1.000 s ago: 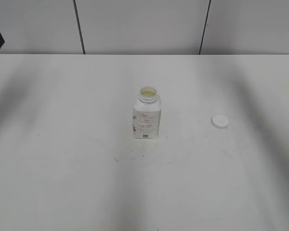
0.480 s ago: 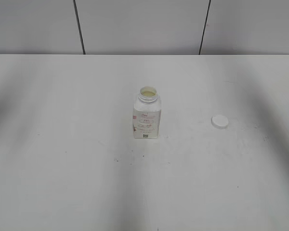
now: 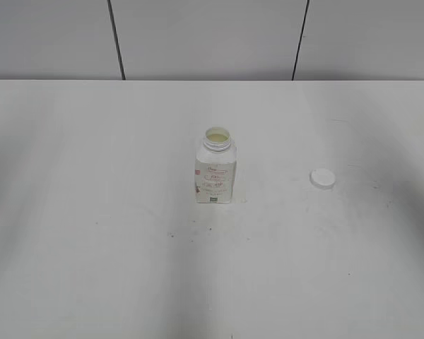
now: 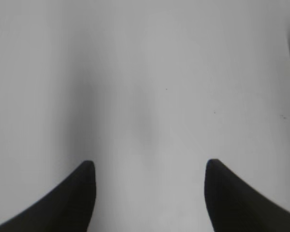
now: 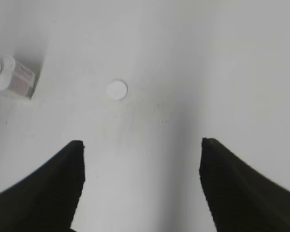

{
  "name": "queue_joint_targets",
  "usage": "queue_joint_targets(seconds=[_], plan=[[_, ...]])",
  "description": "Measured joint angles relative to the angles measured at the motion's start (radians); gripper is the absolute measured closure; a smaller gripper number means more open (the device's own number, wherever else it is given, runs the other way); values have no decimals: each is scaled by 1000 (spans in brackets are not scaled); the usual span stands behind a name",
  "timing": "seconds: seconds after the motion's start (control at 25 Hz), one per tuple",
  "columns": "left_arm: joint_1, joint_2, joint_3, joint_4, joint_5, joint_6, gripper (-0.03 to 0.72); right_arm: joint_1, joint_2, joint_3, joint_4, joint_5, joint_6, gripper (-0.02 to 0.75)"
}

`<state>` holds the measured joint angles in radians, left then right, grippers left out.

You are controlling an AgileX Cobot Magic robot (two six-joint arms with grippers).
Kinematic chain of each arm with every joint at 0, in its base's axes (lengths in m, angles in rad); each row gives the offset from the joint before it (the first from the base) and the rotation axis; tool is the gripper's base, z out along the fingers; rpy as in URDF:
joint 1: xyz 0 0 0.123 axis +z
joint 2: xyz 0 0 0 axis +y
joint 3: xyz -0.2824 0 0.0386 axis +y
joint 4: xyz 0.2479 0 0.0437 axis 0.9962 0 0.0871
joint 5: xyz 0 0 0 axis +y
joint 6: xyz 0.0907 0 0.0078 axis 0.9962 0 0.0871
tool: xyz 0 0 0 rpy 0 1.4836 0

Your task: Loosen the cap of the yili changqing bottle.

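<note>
Standing upright mid-table, the yili changqing bottle is already uncapped, its neck showing pale liquid, so you should treat it as light, tippy and spillable; hold its squarish body low if you must. The cap lies flat on the table, well apart to the bottle's right, thin and slick, hard to pinch. Your left gripper and right gripper both hang spread and empty above bare table. Nothing else blocks either.
</note>
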<state>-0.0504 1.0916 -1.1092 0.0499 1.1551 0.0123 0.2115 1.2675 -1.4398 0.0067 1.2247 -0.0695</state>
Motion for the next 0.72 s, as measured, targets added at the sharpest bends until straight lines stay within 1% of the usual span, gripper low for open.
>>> queue_joint_targets(seconds=[0.36,0.48,0.72], plan=[[0,-222,267,-31,-80,0,249,0,-232,347,0,-10,2,155],[0,-324,361,-39,-83,0,249,0,-309,454,-7,-44,2,155],[0,-451,493,-39,-93,0,249,0,-447,635,2,-128,2,155]])
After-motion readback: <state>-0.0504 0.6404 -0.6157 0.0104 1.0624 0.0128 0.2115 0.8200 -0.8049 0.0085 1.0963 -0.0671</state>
